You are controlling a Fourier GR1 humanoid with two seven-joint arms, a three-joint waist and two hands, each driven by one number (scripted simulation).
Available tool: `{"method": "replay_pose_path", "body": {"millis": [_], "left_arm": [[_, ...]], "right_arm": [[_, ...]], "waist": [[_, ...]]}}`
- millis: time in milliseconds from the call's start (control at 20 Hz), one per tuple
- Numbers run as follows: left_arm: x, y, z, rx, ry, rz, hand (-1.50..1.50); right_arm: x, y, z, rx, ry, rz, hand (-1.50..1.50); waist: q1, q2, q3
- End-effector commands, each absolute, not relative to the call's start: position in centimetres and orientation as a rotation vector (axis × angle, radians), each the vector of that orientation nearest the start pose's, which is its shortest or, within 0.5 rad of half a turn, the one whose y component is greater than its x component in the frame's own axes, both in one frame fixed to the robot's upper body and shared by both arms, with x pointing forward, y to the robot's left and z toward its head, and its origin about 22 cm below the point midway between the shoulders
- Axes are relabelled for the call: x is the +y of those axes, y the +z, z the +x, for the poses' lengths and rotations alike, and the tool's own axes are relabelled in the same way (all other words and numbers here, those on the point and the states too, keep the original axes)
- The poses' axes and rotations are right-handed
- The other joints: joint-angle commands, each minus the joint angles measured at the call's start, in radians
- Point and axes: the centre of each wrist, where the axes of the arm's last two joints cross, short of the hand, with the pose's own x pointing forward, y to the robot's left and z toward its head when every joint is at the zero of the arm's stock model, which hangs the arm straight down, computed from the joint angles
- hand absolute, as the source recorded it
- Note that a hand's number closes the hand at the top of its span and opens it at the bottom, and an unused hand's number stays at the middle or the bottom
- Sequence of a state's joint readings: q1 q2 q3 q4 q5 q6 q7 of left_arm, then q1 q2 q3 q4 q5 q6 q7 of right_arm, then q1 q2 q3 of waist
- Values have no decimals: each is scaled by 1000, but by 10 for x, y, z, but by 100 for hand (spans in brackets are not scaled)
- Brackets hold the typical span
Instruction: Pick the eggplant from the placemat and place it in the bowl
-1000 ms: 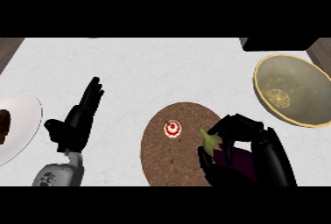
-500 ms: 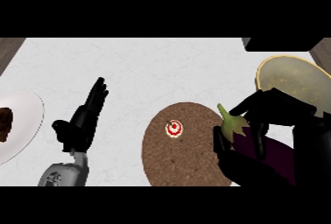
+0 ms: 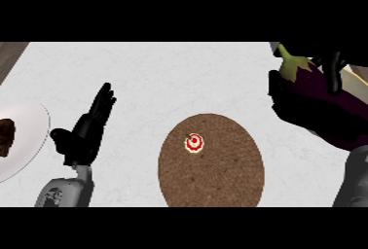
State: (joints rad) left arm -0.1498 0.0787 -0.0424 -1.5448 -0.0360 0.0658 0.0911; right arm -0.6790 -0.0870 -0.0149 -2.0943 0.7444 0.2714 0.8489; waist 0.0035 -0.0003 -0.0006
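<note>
Right hand [image 3: 316, 109]: fingers curled round the eggplant [image 3: 327, 85], held raised at the view's right edge, green stem end up
Tabletop [image 3: 179, 73]: pale, speckled
Placemat [image 3: 212, 163]: round, brown, with only a small red-and-white mark [image 3: 194, 143] on it; eggplant is off it
Left hand [image 3: 86, 129]: open, fingers up, resting beside a white plate [image 3: 28, 146] at the left edge
Step in hand: carry to the bowl [image 3: 356, 78]; judged best to centre the eggplant over it, lower, then uncurl
Hidden: bowl mostly covered by hand and eggplant, only a sliver of rim shows; dark item on the plate cut off, unidentifiable
</note>
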Motion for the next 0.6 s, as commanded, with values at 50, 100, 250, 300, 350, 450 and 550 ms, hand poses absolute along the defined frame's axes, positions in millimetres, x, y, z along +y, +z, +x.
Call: {"method": "replay_pose_path", "body": {"millis": [50,100,250,300,350,450,550], "left_arm": [[224,32,277,-1592,-105,76,0],[224,42,272,-1594,-117,71,0],[219,37,278,-1596,-99,79,0],[208,24,269,-1604,-102,53,0],[202,36,280,-1589,-138,65,0],[206,22,277,-1600,-105,69,0],[220,28,271,-1594,-117,71,0]], "right_arm": [[-208,279,271,-1638,439,-1012,150],[-207,261,292,-1620,442,-1023,150],[-235,253,300,-1532,526,-1139,150],[-241,262,310,-1520,519,-1191,150],[-255,245,317,-1501,540,-1155,150],[-272,234,319,-1507,554,-1202,150],[-282,216,336,-1491,509,-1222,150]], "waist": [[-4,1,0],[8,2,1],[1,4,1],[6,4,0],[2,5,1],[-1,4,1],[7,4,1]]}}
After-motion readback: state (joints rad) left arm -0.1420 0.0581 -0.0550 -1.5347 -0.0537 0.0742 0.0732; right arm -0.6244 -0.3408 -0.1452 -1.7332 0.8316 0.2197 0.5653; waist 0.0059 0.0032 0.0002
